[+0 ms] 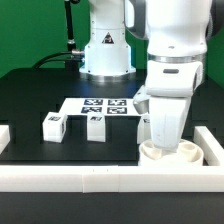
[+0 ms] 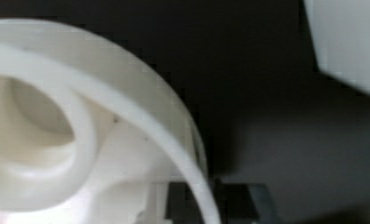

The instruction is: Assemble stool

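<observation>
The white round seat disc (image 1: 170,154) lies on the black table in the front corner of the border rails, on the exterior view's right. My gripper (image 1: 164,143) reaches straight down onto it. In the wrist view the seat (image 2: 57,110) fills the left half of the picture, with a socket hollow showing. Its thin curved rim (image 2: 203,195) runs between my two dark fingers (image 2: 249,198), which sit close on either side of it. Two short blocky legs with tags (image 1: 53,124) (image 1: 96,126) stand on the exterior view's left. A third leg (image 1: 146,123) is partly hidden behind my hand.
Long white border rails run along the front (image 1: 90,180) and the exterior view's right side (image 1: 213,148), close to the seat. The marker board (image 1: 103,105) lies behind the legs. The robot base (image 1: 105,50) stands at the back. A white block (image 2: 351,50) shows in the wrist view.
</observation>
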Controlling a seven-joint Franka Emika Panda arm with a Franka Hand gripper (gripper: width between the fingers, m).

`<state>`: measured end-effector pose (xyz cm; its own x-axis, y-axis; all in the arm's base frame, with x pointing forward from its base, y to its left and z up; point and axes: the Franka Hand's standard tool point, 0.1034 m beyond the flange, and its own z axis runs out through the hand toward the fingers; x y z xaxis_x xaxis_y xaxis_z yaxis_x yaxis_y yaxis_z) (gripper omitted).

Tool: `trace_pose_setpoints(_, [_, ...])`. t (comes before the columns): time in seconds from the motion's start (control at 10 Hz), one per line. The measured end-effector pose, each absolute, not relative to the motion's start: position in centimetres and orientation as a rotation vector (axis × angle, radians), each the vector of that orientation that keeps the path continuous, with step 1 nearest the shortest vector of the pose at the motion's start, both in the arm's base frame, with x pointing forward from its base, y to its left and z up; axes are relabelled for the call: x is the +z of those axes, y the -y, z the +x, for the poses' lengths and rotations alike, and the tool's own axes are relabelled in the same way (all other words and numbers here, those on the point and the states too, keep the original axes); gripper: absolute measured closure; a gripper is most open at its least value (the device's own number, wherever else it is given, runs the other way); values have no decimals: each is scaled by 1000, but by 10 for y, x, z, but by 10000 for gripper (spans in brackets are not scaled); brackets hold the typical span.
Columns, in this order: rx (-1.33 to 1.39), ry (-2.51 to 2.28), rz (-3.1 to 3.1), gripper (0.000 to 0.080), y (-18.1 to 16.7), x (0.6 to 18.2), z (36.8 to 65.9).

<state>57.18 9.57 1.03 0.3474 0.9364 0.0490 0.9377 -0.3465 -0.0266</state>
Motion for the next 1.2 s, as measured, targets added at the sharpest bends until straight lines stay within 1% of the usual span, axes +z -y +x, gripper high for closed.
trace_pose_setpoints(0.2, [-41, 1737, -2560, 771, -107, 11, 572])
trace_pose_setpoints(0.6, [-38, 1729, -2565, 771, -103, 11, 572])
trace_pose_setpoints(0.7, [-22, 1725, -2565, 693, -101, 13, 571])
trace_pose_setpoints(0.8, [-26, 1725, -2569, 554, -100, 19, 573])
trace_pose_setpoints(0.9, [-29, 1724, -2573, 554, -99, 26, 575])
trace_pose_setpoints(1.0, [-32, 1720, -2581, 371, -95, 34, 578])
trace_pose_setpoints(1.1, [-31, 1715, -2589, 240, -91, 43, 580])
trace_pose_setpoints(1.2, [-36, 1711, -2597, 240, -87, 50, 583])
